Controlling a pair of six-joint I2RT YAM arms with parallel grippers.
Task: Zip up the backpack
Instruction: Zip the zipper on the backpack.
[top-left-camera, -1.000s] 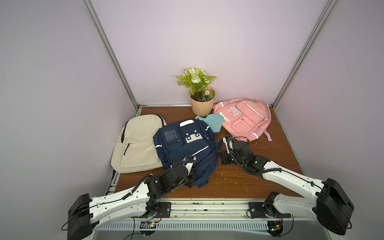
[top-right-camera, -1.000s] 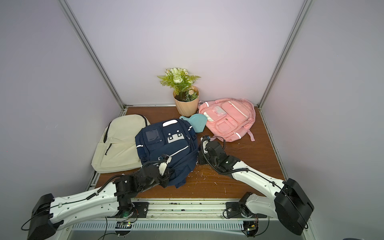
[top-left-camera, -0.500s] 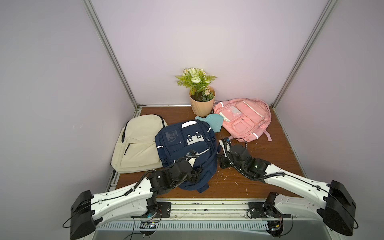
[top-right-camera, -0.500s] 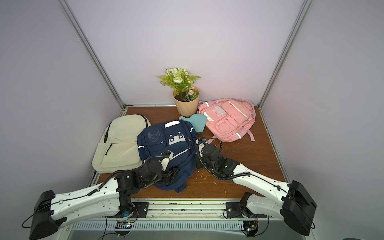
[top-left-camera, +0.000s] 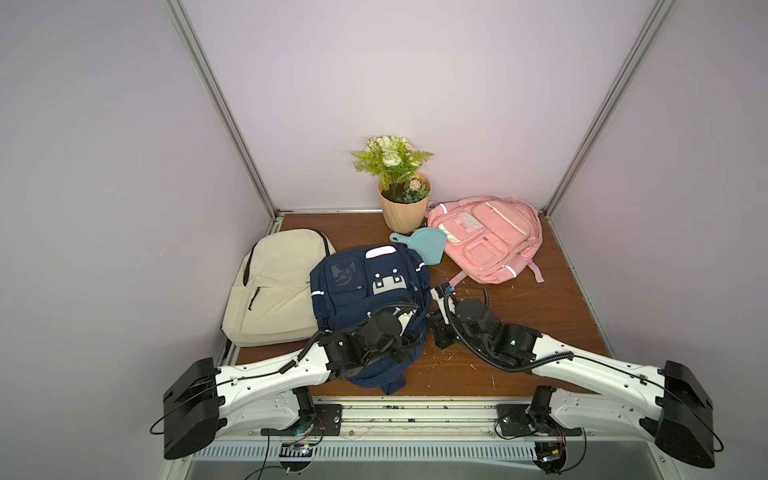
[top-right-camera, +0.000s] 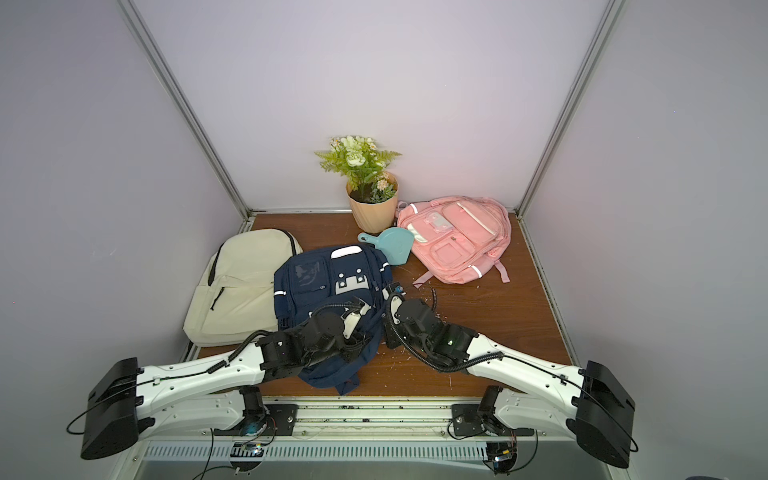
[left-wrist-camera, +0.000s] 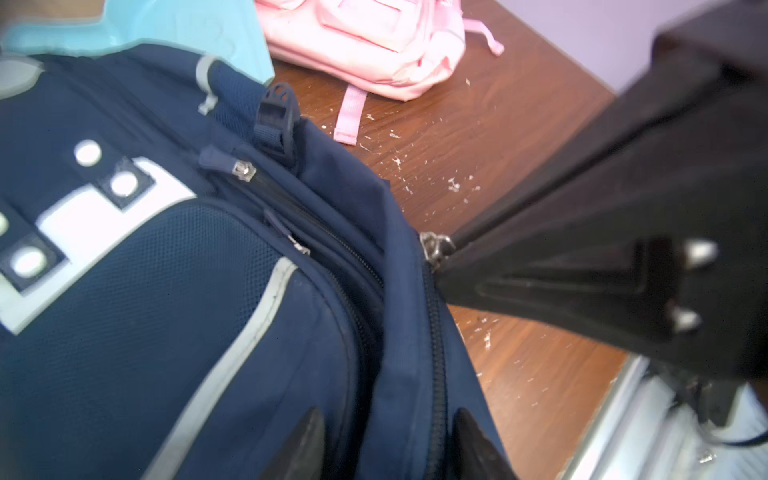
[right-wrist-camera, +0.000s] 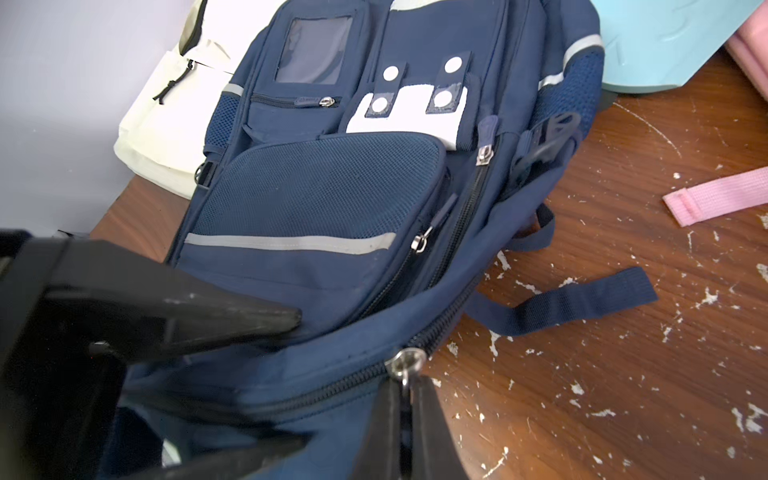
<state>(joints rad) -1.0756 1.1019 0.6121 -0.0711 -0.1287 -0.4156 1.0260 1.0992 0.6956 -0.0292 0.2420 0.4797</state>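
The navy backpack (top-left-camera: 365, 286) (top-right-camera: 324, 282) lies mid-table, its near end bunched under both arms. My right gripper (right-wrist-camera: 405, 399) is shut on the metal zipper pull (right-wrist-camera: 405, 365) at the backpack's right side. That pull (left-wrist-camera: 434, 245) also shows in the left wrist view, at the tip of the right gripper (left-wrist-camera: 444, 278). The zipper looks closed between the pull and my left gripper (left-wrist-camera: 390, 440). The left gripper's fingers (left-wrist-camera: 307, 440) stand open around a fold of the backpack's rim, zipper tape included. In both top views the two grippers sit close together (top-left-camera: 415, 332) (top-right-camera: 386, 328).
A beige backpack (top-left-camera: 278, 286) lies left of the navy one. A pink backpack (top-left-camera: 486, 237), a teal dustpan (top-left-camera: 424, 245) and a potted plant (top-left-camera: 403, 208) stand behind. The wooden table (top-left-camera: 519, 316) is flecked with white scraps. Walls close in on three sides.
My left gripper let go, opened wide, and now stands open around the backpack's rim. The right gripper drew the zipper pull toward the table's front edge. The backpack's near end bunched up.
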